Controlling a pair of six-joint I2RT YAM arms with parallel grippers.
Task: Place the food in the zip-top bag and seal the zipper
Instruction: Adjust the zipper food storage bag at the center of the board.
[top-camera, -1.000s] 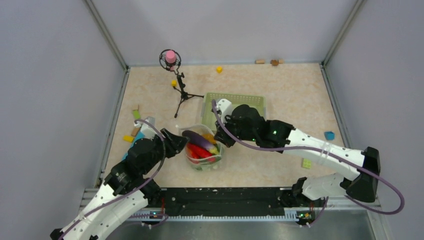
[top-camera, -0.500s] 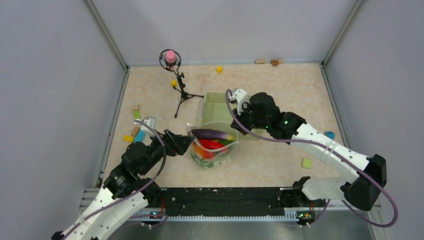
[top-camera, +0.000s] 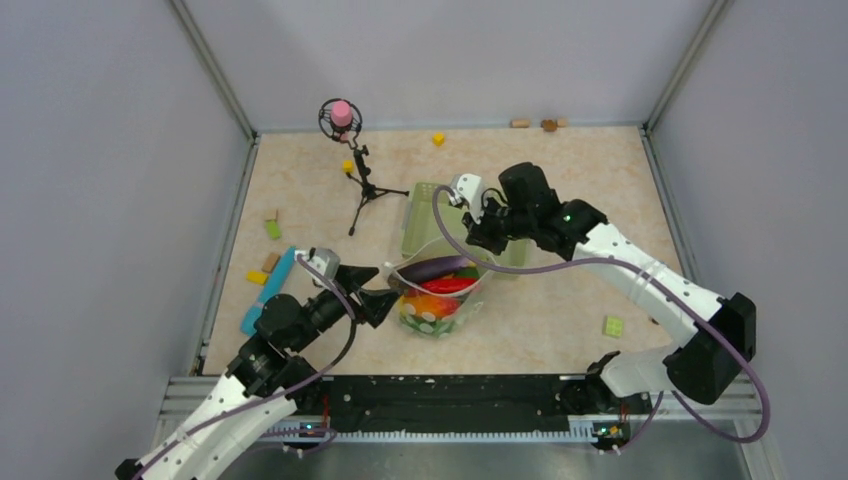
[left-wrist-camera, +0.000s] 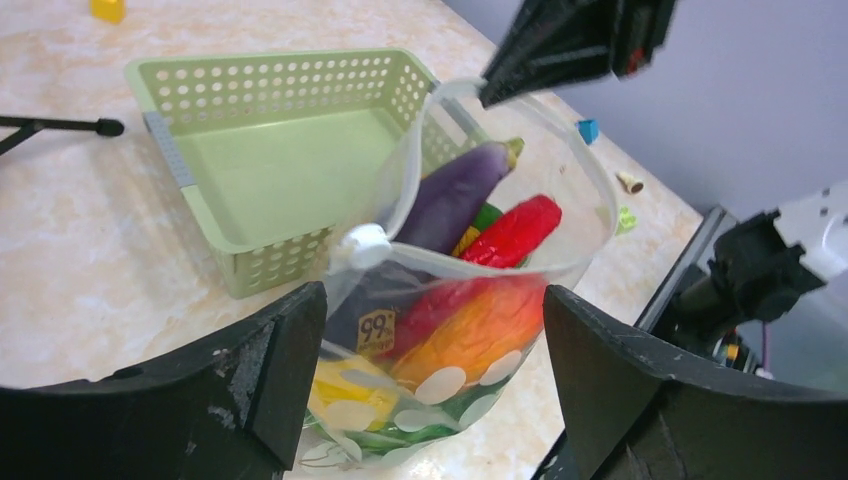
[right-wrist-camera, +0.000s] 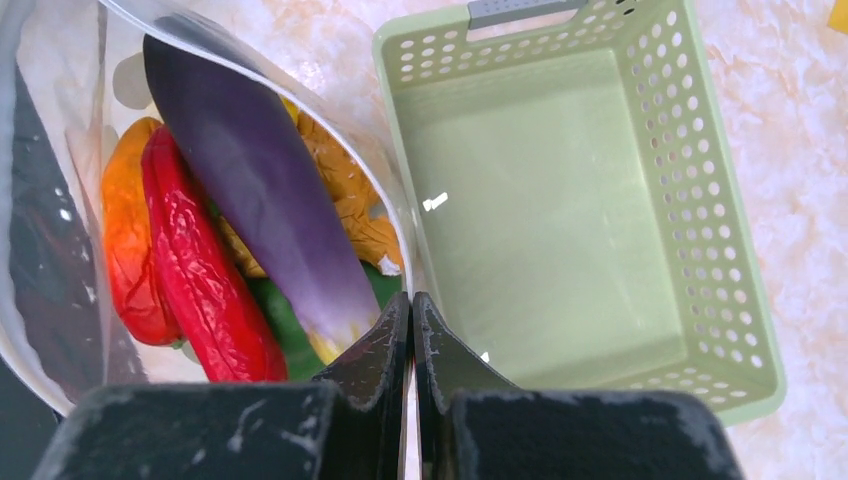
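Zip-top bag (top-camera: 437, 305): one, clear with white dots, sitting mid-worktop with its mouth gaping wide!
Zipper (left-wrist-camera: 400, 190): one whitish strip round the mouth, pulled into a big loop and not pressed together.
Food: all of it inside the bag. There is one purple eggplant (right-wrist-camera: 260, 190) lying on top and one red chili (right-wrist-camera: 205, 290) right beside it. Two orange pieces (right-wrist-camera: 122, 230) flank them, with a bit of green underneath. One yellow piece (left-wrist-camera: 340, 385) shows through the near wall.
Right claw (right-wrist-camera: 410, 300): jaws pinched tight on the bag's far-right rim, holding that edge up.
Left claw (left-wrist-camera: 430, 295): jaws spread wide, nothing gripped, sitting at the bag's near-left side. In its wrist view the bag fills the gap between the two fingers (left-wrist-camera: 270, 370). Whether they touch the plastic I cannot tell.
Basket (top-camera: 425, 215): one, green mesh, just beyond the bag on the far side.
Tripod stand (top-camera: 365, 188): one, black, with a pink-topped head, far left.
Loose bits: one light-green block (top-camera: 613, 326) near right, and one teal bar (top-camera: 268, 290) near left, both well apart from the bag.
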